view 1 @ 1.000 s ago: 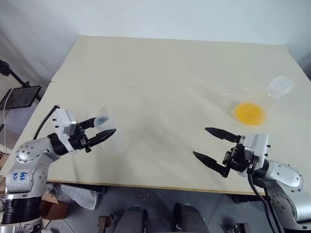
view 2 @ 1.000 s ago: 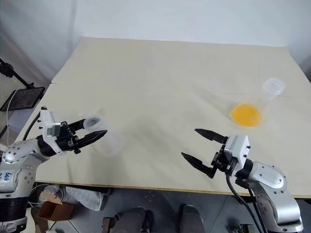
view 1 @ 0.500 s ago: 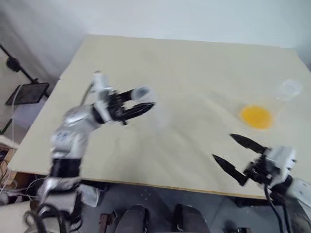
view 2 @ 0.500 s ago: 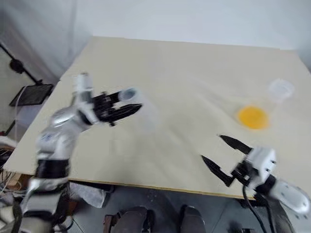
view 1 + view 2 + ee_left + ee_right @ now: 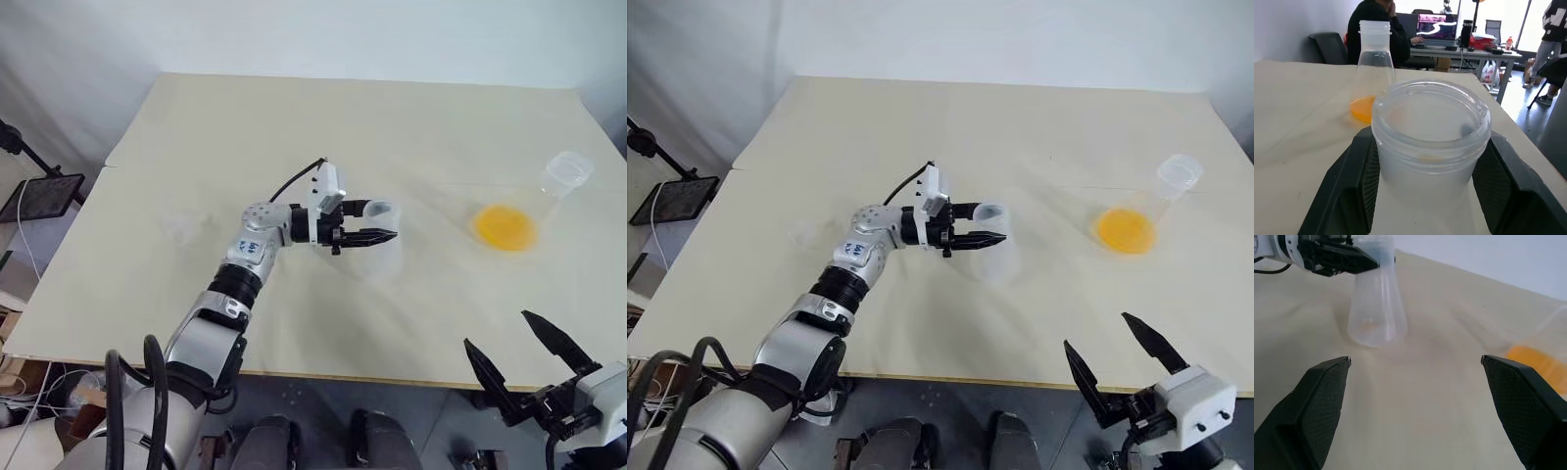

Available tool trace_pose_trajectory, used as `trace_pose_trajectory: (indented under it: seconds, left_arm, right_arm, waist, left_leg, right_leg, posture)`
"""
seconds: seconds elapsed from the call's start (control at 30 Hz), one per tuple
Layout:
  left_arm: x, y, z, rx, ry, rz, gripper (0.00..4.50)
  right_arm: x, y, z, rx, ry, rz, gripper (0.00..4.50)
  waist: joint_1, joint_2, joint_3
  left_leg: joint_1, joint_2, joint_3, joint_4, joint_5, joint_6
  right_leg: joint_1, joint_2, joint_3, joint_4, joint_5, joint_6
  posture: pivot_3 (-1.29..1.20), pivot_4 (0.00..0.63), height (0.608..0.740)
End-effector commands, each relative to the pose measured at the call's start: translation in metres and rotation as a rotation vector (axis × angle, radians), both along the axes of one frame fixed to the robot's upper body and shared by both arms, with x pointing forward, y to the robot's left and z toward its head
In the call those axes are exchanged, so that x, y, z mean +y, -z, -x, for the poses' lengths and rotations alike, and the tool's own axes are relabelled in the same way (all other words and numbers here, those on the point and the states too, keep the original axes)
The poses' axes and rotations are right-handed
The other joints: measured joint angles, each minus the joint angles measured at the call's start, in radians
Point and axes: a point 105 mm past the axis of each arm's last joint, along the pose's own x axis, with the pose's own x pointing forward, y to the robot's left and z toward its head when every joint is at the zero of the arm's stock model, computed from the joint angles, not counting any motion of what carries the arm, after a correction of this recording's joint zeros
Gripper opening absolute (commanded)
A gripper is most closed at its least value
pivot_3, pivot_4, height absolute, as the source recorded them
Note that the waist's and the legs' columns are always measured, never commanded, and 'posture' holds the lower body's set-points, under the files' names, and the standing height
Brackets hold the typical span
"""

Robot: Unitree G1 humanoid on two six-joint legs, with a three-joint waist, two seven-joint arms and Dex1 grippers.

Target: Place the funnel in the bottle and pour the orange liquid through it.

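Clear conical bottle (image 5: 380, 238) clamped at the neck by left gripper (image 5: 374, 222), right gripper (image 5: 529, 360) spread wide, orange liquid (image 5: 503, 226) beyond.

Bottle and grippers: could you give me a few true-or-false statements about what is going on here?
1. The left gripper grips the bottle at its neck. True.
2. The right gripper is clamped on something. False: it is open and holds nothing.
3. The orange liquid is in the gripped bottle. False: it is in the flask near the table's right edge.
4. The gripped bottle is upright. True.
5. A funnel sits in the bottle's mouth. False: the mouth is open, with nothing in it.
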Motion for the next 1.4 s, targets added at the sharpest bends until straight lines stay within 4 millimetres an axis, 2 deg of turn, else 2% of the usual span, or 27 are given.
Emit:
trace_pose_trajectory:
  seconds: [0.03, 0.2, 0.27, 0.4, 0.57, 0.73, 0.8, 0.83, 0.87, 0.9, 1.0, 1.1, 1.23, 1.3, 1.4]
  left_arm:
    - [-0.005, -0.01, 0.001, -0.056, 0.028, -0.004, 2.28]
    - [-0.002, -0.012, 0.002, -0.039, 0.049, 0.0, 3.91]
    - [0.009, -0.016, 0.001, -0.02, 0.037, 0.028, 4.48]
    - [0.032, -0.021, -0.001, -0.008, 0.007, 0.072, 4.48]
    - [0.08, -0.015, 0.006, -0.01, -0.056, 0.11, 4.48]
    - [0.106, -0.012, 0.013, -0.007, -0.146, 0.127, 4.48]
    - [0.129, -0.008, 0.023, 0.015, -0.199, 0.136, 4.48]
    - [0.149, -0.005, 0.029, 0.034, -0.266, 0.151, 4.48]
    - [0.171, 0.003, 0.034, 0.046, -0.365, 0.145, 4.48]
    - [0.185, 0.007, 0.037, 0.053, -0.433, 0.137, 4.48]
    - [0.236, 0.015, 0.05, 0.054, -0.667, 0.201, 4.48]
    - [0.286, 0.032, 0.073, 0.061, -0.908, 0.201, 4.48]
    - [0.331, 0.046, 0.113, 0.068, -1.143, 0.209, 4.48]
    - [0.347, 0.049, 0.13, 0.07, -1.238, 0.222, 4.48]
    - [0.356, 0.053, 0.145, 0.077, -1.303, 0.213, 4.48]
  right_arm:
    - [0.005, -0.012, 0.004, -0.053, 0.011, 0.011, 4.5]
    - [0.009, -0.011, 0.0, -0.062, 0.009, -0.002, 4.5]
    - [0.01, -0.012, -0.005, -0.073, -0.01, -0.009, 4.5]
    - [0.012, -0.014, -0.013, -0.083, -0.054, -0.005, 4.5]
    - [0.011, -0.017, -0.03, -0.091, -0.13, -0.001, 4.5]
    - [0.011, -0.019, -0.041, -0.092, -0.181, -0.004, 4.5]
    - [0.015, -0.022, -0.046, -0.096, -0.226, 0.001, 4.5]
    - [0.021, -0.024, -0.049, -0.099, -0.274, -0.004, 4.5]
    - [0.028, -0.026, -0.053, -0.103, -0.322, -0.01, 4.5]
    - [0.032, -0.028, -0.055, -0.105, -0.353, -0.013, 4.5]
    - [0.046, -0.031, -0.063, -0.106, -0.452, -0.021, 4.5]
    - [0.058, -0.033, -0.073, -0.103, -0.537, -0.025, 4.5]
    - [0.069, -0.036, -0.081, -0.103, -0.634, -0.025, 4.5]
    - [0.073, -0.038, -0.085, -0.108, -0.668, -0.027, 4.5]
    - [0.08, -0.04, -0.09, -0.113, -0.713, -0.036, 4.5]
  waist:
    - [0.0, 0.0, 0.0]
    - [-0.001, 0.0, 0.0]
    - [-0.002, 0.0, 0.0]
    - [-0.004, 0.0, 0.0]
    - [-0.009, 0.0, 0.0]
    - [0.004, 0.0, 0.0]
    - [-0.002, 0.0, 0.0]
    - [-0.008, 0.0, 0.0]
    - [-0.02, 0.001, -0.001]
    - [-0.033, 0.001, -0.001]
    - [-0.033, 0.001, 0.0]
    - [-0.029, 0.0, 0.0]
    - [-0.015, -0.001, -0.001]
    - [-0.009, -0.002, -0.001]
    - [-0.005, -0.002, -0.001]
  left_leg:
    - [0.0, 0.0, 0.0, 0.0, 0.0, 0.0]
    - [0.0, 0.0, 0.0, 0.0, 0.0, 0.0]
    - [0.0, 0.0, 0.0, 0.0, 0.0, 0.0]
    - [0.0, 0.0, 0.0, 0.001, 0.0, 0.001]
    - [0.001, 0.0, -0.001, 0.001, 0.0, 0.001]
    - [-0.001, -0.001, -0.009, 0.004, 0.0, 0.001]
    - [-0.001, -0.003, -0.01, 0.004, 0.0, 0.001]
    - [0.0, -0.002, -0.01, 0.004, 0.0, 0.001]
    - [0.0, -0.002, -0.01, 0.003, 0.0, 0.001]
    - [0.001, -0.001, -0.009, 0.002, -0.001, 0.0]
    - [0.002, 0.003, -0.01, 0.002, -0.001, -0.002]
    - [0.002, 0.004, -0.011, 0.003, -0.001, -0.002]
    - [0.002, 0.004, -0.012, 0.003, -0.002, -0.003]
    - [0.001, 0.003, -0.013, 0.003, -0.003, -0.002]
    - [0.001, 0.004, -0.013, 0.003, -0.003, -0.003]
  right_leg:
    - [0.0, 0.0, 0.0, 0.0, 0.0, 0.0]
    - [0.0, 0.0, 0.0, 0.0, 0.0, 0.0]
    - [0.0, -0.001, 0.0, 0.0, 0.0, 0.0]
    - [-0.001, -0.001, 0.0, 0.002, 0.0, 0.0]
    - [-0.001, -0.001, 0.0, 0.004, 0.0, 0.0]
    - [0.001, -0.003, 0.0, 0.007, 0.0, 0.0]
    - [0.002, -0.004, 0.001, 0.006, 0.0, 0.0]
    - [0.002, -0.004, 0.002, 0.006, 0.0, 0.0]
    - [0.001, -0.004, 0.002, 0.006, 0.0, 0.0]
    - [0.001, -0.004, 0.004, 0.007, 0.0, 0.0]
    - [0.001, -0.004, 0.003, 0.008, -0.001, -0.002]
    - [0.002, -0.005, 0.003, 0.007, -0.002, -0.003]
    - [0.002, -0.007, 0.003, 0.006, -0.002, -0.003]
    - [0.003, -0.007, 0.002, 0.003, -0.002, -0.003]
    - [0.003, -0.008, 0.002, 0.0, -0.002, -0.003]
  posture:
    - [0.0, 0.15, 0.74]
    - [0.0, 0.15, 0.74]
    - [0.0, 0.15, 0.74]
    - [0.0, 0.15, 0.74]
    - [0.0, 0.15, 0.74]
    - [0.0, 0.15, 0.74]
    - [0.0, 0.15, 0.74]
    - [0.0, 0.15, 0.74]
    - [0.0, 0.15, 0.74]
    - [0.0, 0.15, 0.74]
    - [0.0, 0.15, 0.74]
    - [0.0, 0.15, 0.74]
    - [0.0, 0.15, 0.74]
    - [0.0, 0.15, 0.74]
    - [0.0, 0.15, 0.74]
